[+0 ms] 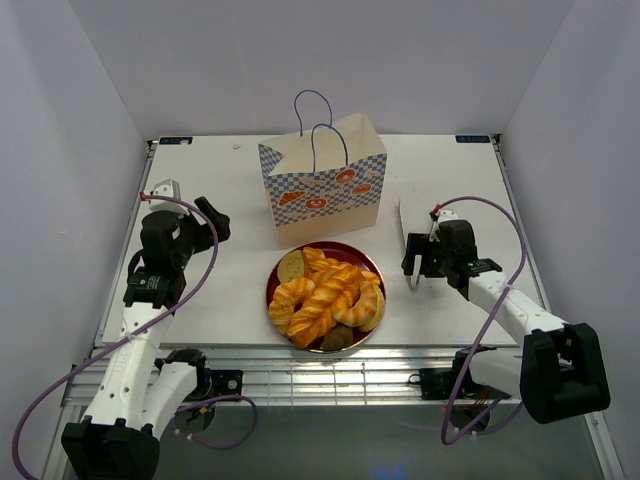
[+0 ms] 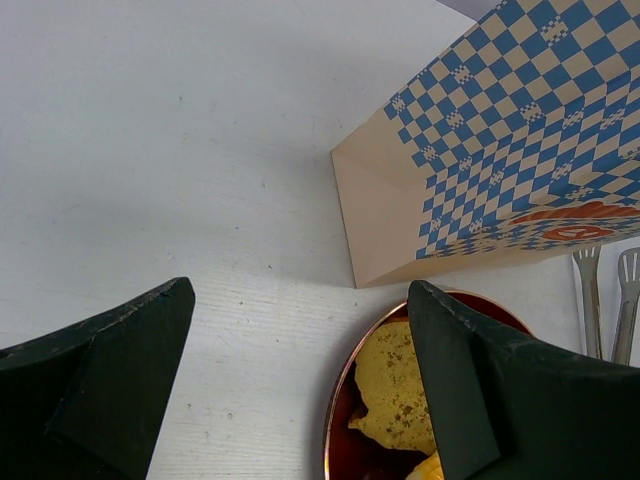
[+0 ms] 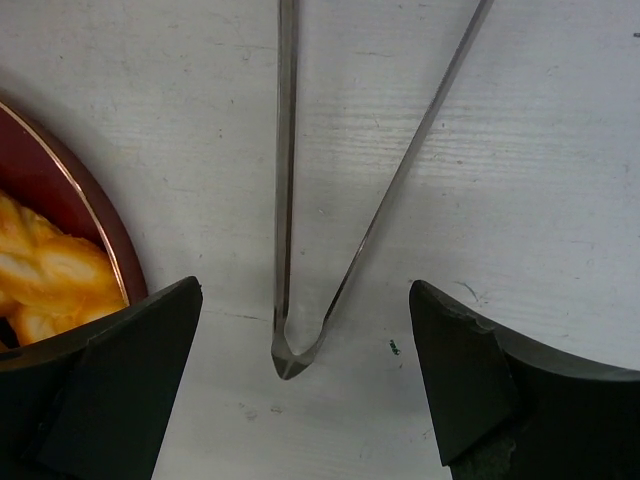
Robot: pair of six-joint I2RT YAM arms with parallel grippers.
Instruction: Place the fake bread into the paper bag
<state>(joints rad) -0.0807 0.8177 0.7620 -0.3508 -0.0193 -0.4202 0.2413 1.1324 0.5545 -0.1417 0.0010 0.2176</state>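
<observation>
The fake bread [image 1: 328,295] is in neither arm's fingers. The left gripper [image 1: 212,222] hangs with its black fingers [image 2: 100,370] spread wide and nothing between them. It is to the left of the dark red plate [image 1: 350,248], over the white table [image 1: 225,180], and its wrist view catches the plate's left rim and a bottom corner of the paper bag [image 2: 500,150]. The right gripper [image 1: 414,265], on the plate's right side, is likewise spread wide and empty. Its fingers [image 3: 480,380] stand either side of the bent end of metal tongs [image 3: 285,200] that lie flat on the table, apart from them as far as can be seen. All the bread is heaped on the plate: braided twists and croissant shapes in the middle, a round tan slice [image 1: 291,265] at the far left, a dark brown piece [image 1: 336,340] at the near rim. The bag stands upright just behind the plate, its mouth open and its two blue cord handles [image 1: 311,92] raised.
</observation>
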